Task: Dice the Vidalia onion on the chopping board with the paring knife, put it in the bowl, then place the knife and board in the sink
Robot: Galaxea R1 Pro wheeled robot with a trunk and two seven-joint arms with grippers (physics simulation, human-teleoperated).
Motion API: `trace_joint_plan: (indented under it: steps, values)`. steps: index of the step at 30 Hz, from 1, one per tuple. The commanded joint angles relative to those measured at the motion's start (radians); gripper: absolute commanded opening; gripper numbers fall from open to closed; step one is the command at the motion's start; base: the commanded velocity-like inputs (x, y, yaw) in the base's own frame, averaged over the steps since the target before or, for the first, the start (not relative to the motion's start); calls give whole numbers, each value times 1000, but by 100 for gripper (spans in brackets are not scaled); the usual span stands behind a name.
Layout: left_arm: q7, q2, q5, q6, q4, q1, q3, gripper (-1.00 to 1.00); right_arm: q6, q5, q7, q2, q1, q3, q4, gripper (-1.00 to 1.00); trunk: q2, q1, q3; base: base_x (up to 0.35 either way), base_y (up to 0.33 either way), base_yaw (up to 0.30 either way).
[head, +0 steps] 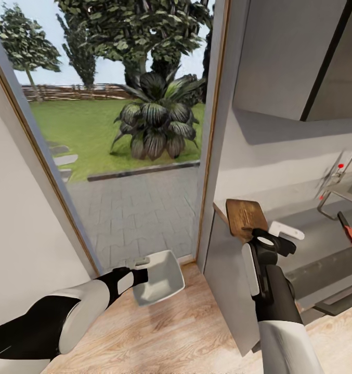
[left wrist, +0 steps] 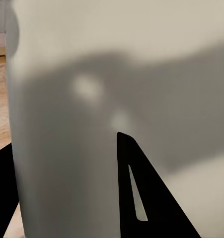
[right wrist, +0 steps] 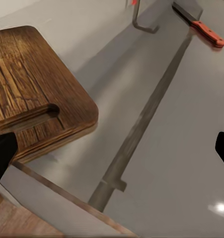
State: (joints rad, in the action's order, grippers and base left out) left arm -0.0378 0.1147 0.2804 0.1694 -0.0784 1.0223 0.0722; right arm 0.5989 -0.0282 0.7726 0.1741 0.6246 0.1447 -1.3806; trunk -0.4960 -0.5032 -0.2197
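Both my arms reach out low in the head view over a pale wood floor. My left gripper (head: 140,274) has the white bowl (head: 157,278) by its rim, held out over the floor near the doorway; from the left wrist the bowl's wall sits right against the lens with one dark finger (left wrist: 141,198) laid across it, so I take it as clamped on the bowl. My right gripper (head: 266,240) sits at the near end of the grey countertop (head: 321,239), its fingers spread wide: from the right wrist one dark fingertip (right wrist: 1,156) lies at the board's edge and the other is well off to the side, with nothing held between them. Beside that gripper the brown board (right wrist: 35,94) lies flat on the counter's end corner, handle slot towards me. Further along, the red-handled knife (right wrist: 203,29) lies on the grey countertop, near the bent metal leg of a wire rack, well apart from the board. Ahead and left, a tall glass door (head: 124,135) looks out on paving, lawn and a big dark plant (head: 157,122). Grey wall cabinets (head: 290,52) hang above the counter.
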Motion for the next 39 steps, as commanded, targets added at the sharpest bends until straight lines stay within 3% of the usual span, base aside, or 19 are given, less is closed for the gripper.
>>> trace_joint_plan:
  steps: [1, 12, 24, 39]
  values:
    - [-2, 0, 9, 2, -1, 1, 6, -100, 5, -3, 4, 0, 1, 1, 0, 100, -2, 0, -3, 0, 0, 0]
    - [-2, 0, 9, -14, -1, -54, 6, -100, 5, -3, 2, 0, 1, 1, 6, 100, -2, 0, -18, 0, 0, 0]
    - [-2, 0, 9, -62, -1, -71, 6, -100, 5, -4, 2, 0, 1, 1, 6, 100, -2, 0, -35, 17, 0, 0]
    - [-2, 0, 9, -64, -1, -71, 6, -100, 5, -4, 2, 0, 1, 1, 6, 100, -2, 0, -58, 239, 0, 0]
